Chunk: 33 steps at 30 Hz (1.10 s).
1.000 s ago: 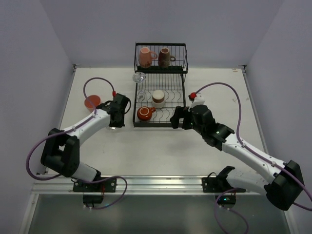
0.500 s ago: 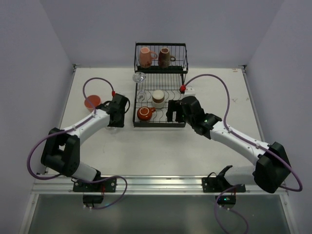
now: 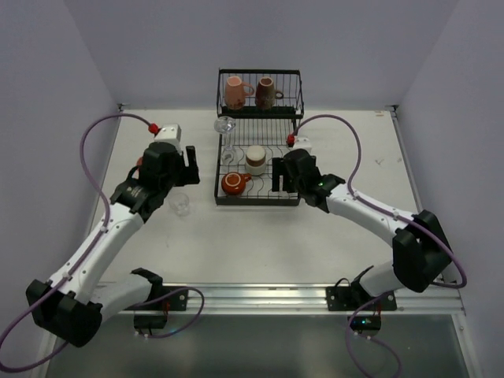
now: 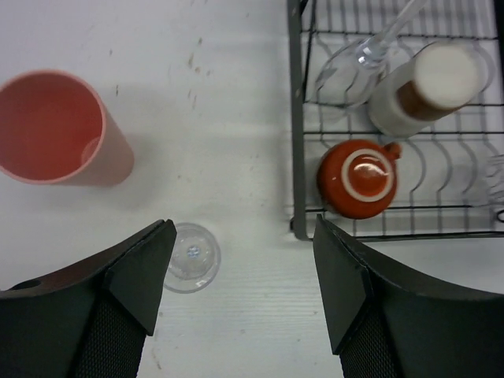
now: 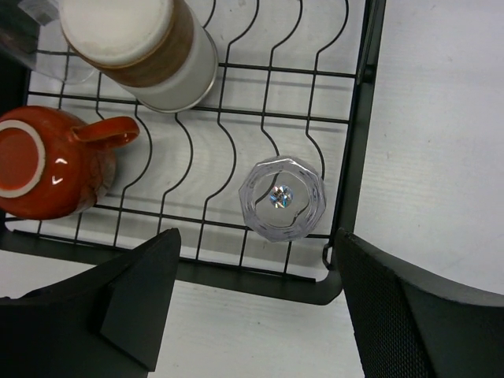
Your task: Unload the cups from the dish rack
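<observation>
– How do things stand?
– My right pincer (image 5: 258,233), fingers apart, hangs over a faceted clear glass (image 5: 282,196) in the black wire dish rack's (image 5: 358,142) flat tier. My left pincer (image 4: 244,223), also apart, hangs by a small clear glass (image 4: 191,256) on the bench (image 4: 236,118).

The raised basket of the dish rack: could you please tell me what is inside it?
A pink mug and a dark brown mug, side by side. The basket floor behind them is hidden by the mugs.
</observation>
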Motion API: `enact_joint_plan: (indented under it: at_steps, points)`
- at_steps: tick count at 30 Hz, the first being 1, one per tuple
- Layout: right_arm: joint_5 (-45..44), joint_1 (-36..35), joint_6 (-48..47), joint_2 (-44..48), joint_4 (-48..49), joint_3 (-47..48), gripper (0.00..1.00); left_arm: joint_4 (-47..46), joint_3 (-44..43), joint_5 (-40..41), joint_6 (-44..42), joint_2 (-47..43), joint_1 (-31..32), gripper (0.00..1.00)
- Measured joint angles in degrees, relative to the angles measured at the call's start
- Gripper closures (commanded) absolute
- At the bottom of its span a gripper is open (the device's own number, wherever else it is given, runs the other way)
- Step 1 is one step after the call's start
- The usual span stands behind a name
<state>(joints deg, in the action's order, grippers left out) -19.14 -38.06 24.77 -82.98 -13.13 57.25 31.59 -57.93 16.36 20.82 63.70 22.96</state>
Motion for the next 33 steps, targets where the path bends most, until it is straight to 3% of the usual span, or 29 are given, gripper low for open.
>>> enact_joint_plan:
  at_steps: [6, 15, 19, 20, 21, 25, 28, 33]
  points:
    - [-0.3, 0.3, -0.1, -4.6, -0.2, 0.1, 0.27, -4.2, 0.8, -8.4, 1.1, -10.6, 0.0, 0.22]
    - [-1.3, 1.0, -0.5, -8.9, -1.0, 3.7, 0.30, -5.8, 10.3, -23.5, 5.8, -22.9, 0.0, 0.22]
    - [-1.9, 1.9, -0.9, -10.5, -1.0, 5.0, 0.46, -5.9, 12.2, -29.1, 7.7, -24.7, -0.1, 0.22]
    - [-2.1, 2.1, -0.8, -10.8, -0.9, 5.0, 0.58, -6.2, 12.7, -30.3, 8.2, -25.2, -0.1, 0.22]
    - [-2.2, 2.1, -1.1, -10.8, -0.9, 5.2, 0.62, -6.4, 13.1, -31.3, 8.7, -25.6, -0.1, 0.22]
    - [-2.4, 2.2, -1.0, -10.6, -0.8, 5.2, 0.70, -7.8, 14.7, -34.2, 10.3, -26.6, -0.1, 0.22]
    - [-2.3, 2.2, -1.0, -7.1, 0.1, 3.5, 0.71, -9.8, 15.9, -36.3, 11.9, -26.6, -0.1, 0.22]
    - [4.6, 2.4, 1.6, 13.4, 6.2, -5.6, 0.70, -16.2, 19.3, -40.3, 16.8, -26.2, -0.1, 0.24]
